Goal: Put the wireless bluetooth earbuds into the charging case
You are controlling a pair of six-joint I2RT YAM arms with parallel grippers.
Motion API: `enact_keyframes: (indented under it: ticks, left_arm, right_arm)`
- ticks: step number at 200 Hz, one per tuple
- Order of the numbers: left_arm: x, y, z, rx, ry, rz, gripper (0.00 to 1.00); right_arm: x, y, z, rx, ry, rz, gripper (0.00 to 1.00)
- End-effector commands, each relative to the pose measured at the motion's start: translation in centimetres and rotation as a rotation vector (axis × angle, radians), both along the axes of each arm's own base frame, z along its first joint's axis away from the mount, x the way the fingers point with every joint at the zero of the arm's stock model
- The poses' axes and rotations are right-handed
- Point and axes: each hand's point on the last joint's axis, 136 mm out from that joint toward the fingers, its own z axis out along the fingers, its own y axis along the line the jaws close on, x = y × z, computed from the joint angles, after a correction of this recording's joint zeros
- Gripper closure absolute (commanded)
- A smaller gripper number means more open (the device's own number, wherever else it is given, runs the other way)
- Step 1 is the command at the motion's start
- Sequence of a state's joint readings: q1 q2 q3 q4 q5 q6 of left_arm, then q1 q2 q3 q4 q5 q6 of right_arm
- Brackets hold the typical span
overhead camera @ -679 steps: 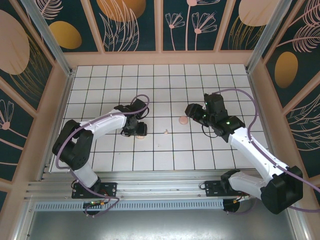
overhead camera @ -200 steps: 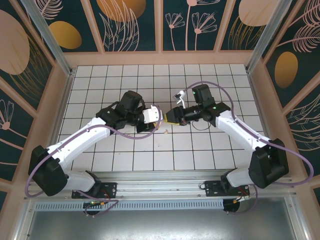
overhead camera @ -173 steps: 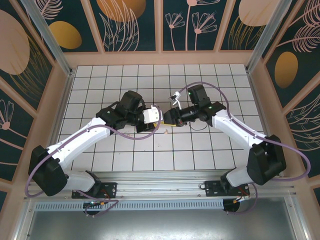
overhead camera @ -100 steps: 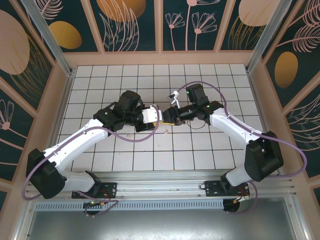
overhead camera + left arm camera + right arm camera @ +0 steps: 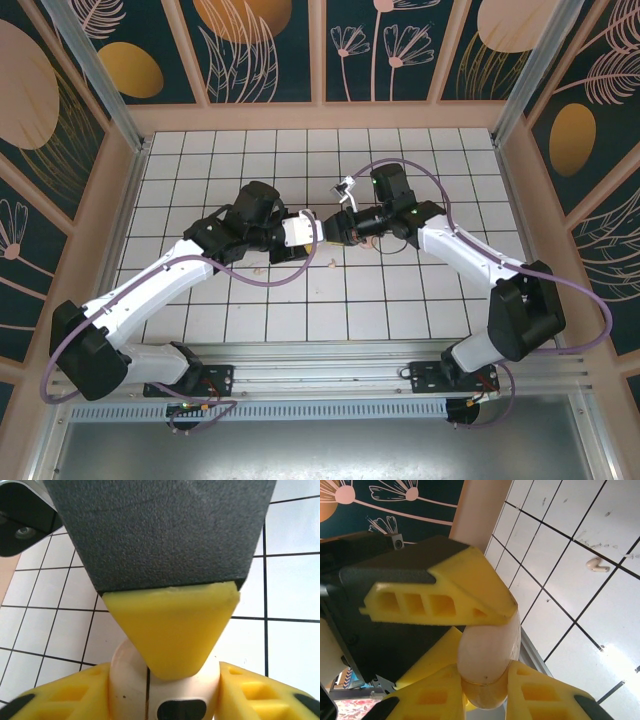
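The charging case (image 5: 165, 680), cream with a dark oval centre, hangs above the tiles between both grippers. My left gripper (image 5: 165, 692) presses it from both sides with its yellow fingers (image 5: 70, 695). My right gripper (image 5: 487, 690) is shut on the case (image 5: 487, 655) at its lower end; one of its fingers (image 5: 170, 630) lies across the case's front. In the top view the two grippers, left (image 5: 314, 232) and right (image 5: 336, 231), meet tip to tip over the middle of the floor. One of the earbuds (image 5: 596, 565) lies loose on a white tile, also seen as an earbud (image 5: 331, 263) just in front of the grippers.
The white tiled floor (image 5: 400, 300) is ringed by a low wooden rim (image 5: 320, 118) with patterned walls behind. A purple cable (image 5: 300, 268) loops under the left wrist.
The right gripper has moved left up to the case held by the left gripper and closed on it. The left arm has risen and moved right.
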State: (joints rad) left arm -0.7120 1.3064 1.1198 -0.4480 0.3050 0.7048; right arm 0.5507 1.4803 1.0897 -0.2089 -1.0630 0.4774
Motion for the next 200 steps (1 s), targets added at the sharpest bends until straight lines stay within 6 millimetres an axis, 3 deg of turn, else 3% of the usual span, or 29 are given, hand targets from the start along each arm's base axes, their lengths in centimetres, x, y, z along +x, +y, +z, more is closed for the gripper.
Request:
enact_keyframes:
  ticks: [1,14,27,94,132,165,200]
  left_arm:
    - [0.4,-1.1,3.0,-0.085,-0.067,-0.004,0.46]
    - [0.7,-1.2,3.5,-0.115,-0.060,0.022,0.39]
    - [0.9,-1.3,3.9,-0.149,-0.054,0.049,0.35]
    - [1.6,-1.5,5.3,-0.431,0.074,0.126,0.34]
    - [0.1,-2.0,6.5,-0.602,0.181,0.015,0.38]
    - [-1.5,-2.6,7.2,-0.641,0.226,-0.098,0.42]
    - [-3.1,-2.6,8.5,-0.654,0.211,-0.191,0.43]
  right_arm:
    - [0.0,0.0,1.8,0.040,-0.080,-0.002,0.82]
    - [0.0,-0.3,1.9,0.030,-0.118,-0.024,0.82]
    - [1.4,-2.1,2.1,0.027,-0.163,-0.097,0.82]
    - [1.8,-7.4,4.6,0.091,-0.544,-0.238,0.82]
    - [0.1,-8.0,6.5,0.131,-0.829,-0.155,0.80]
    - [-2.1,-8.0,8.0,0.194,-1.065,-0.028,0.79]
    - [-3.8,-7.7,8.3,0.265,-1.157,0.099,0.79]
